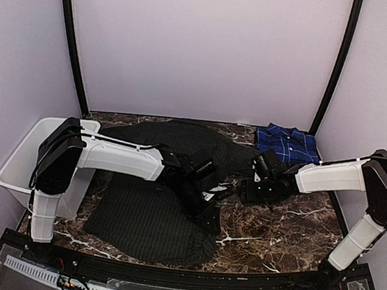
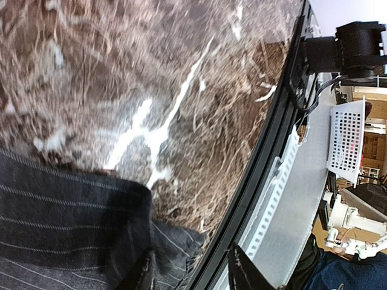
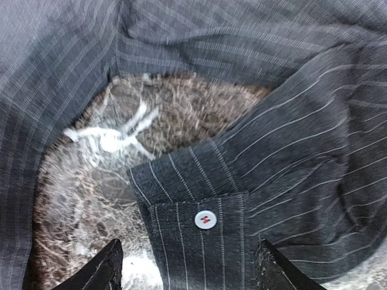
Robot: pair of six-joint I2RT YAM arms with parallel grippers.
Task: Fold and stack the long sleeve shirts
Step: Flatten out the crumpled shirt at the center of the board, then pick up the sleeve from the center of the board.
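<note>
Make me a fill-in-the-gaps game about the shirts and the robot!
1. The bin's colour is ____.
2. The plaid shirt lies ____, while the black shirt lies spread out.
3. The cuff between the right gripper's fingers shows one round ____.

Missing words: white; folded; button.

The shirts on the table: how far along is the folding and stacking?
Done: the plaid shirt looks folded at the far right. In hand: the black pinstriped shirt lies partly folded, with the left hand and right hand open over it. To do: finish folding it, then stack the two.
</note>
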